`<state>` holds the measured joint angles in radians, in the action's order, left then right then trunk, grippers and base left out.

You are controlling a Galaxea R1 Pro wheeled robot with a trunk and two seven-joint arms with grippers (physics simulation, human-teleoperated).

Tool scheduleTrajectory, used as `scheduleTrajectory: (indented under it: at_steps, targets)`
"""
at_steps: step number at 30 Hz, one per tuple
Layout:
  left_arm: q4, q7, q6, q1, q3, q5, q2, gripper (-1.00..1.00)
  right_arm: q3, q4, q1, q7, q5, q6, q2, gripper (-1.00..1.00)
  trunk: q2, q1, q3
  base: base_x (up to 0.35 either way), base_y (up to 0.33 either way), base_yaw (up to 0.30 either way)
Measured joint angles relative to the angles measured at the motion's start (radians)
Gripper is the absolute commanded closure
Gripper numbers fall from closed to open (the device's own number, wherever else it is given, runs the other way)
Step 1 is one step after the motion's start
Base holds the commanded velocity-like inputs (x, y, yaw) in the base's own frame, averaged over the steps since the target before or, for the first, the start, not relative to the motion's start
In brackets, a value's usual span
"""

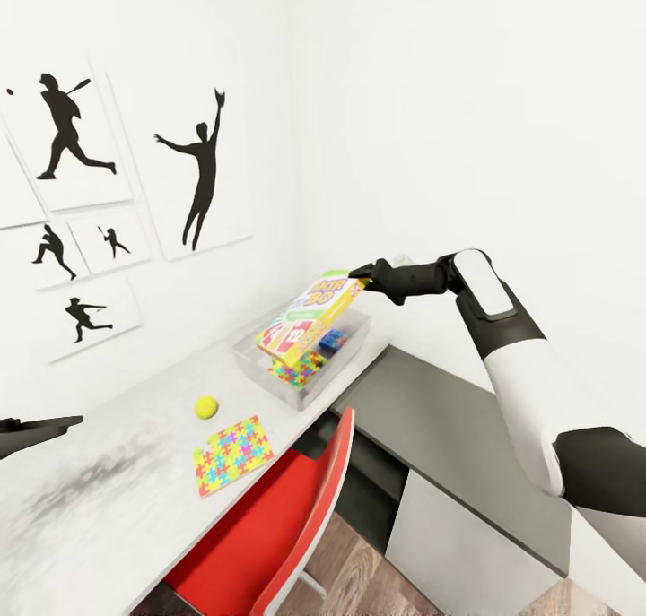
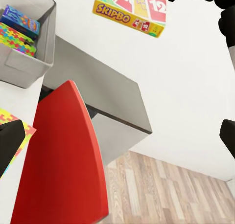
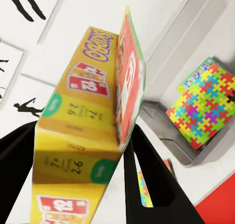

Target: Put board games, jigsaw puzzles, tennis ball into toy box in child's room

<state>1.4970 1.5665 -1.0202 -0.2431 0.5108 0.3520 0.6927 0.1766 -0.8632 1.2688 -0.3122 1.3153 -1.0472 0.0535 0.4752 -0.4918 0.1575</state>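
One flat yellow, red and white SKIP-BO board game box (image 1: 309, 318) hangs tilted above the shallow light-grey toy box (image 1: 352, 358), its lower corner dipping toward the bin's inside. We see printed number cards on its face and the name along its yellow side. Our right pincer (image 1: 362, 273) is clenched on the upper end of that box, one black finger (image 3: 147, 180) pressed to each side in the right wrist view.

Inside the toy box lie a thin square jigsaw puzzle (image 1: 301, 368) of yellow, pink, green and blue pieces and, beside it, a smaller blue game box (image 1: 332, 339).

On the light-grey bench top (image 1: 135, 481) nearer us, the small yellow-green tennis ball (image 1: 205, 407) sits just beside a second multicoloured jigsaw puzzle square (image 1: 232, 455), apart from it. A red chair back (image 1: 296, 508) stands at the bench edge, next to the lower dark-grey section (image 1: 440, 428).

Our left pincer (image 1: 40, 429) hovers over the bench's near end, released, with nothing between its dark fingertips (image 2: 11, 141).
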Motion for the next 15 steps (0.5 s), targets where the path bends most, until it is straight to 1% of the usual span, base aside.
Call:
scheduleTrajectory:
  at_steps: [5,13,15]
  targets:
    - [0.000,0.000,0.000,0.000,0.000,0.001,0.000,-1.00,0.001,-0.001,0.006,0.001,0.000,0.000,-0.013,1.00,0.000,0.000,0.008,0.000,0.000,0.000]
    - [-0.001,0.000,0.000,0.000,-0.001,0.000,-0.001,-1.00,0.003,-0.001,0.008,0.001,-0.002,0.000,-0.025,1.00,0.000,0.000,0.022,0.000,0.000,0.000]
    - [-0.001,0.000,0.001,0.000,-0.001,0.000,-0.002,-1.00,0.009,-0.001,0.008,0.001,-0.003,0.000,-0.026,1.00,0.000,0.000,0.025,0.000,0.000,0.000]
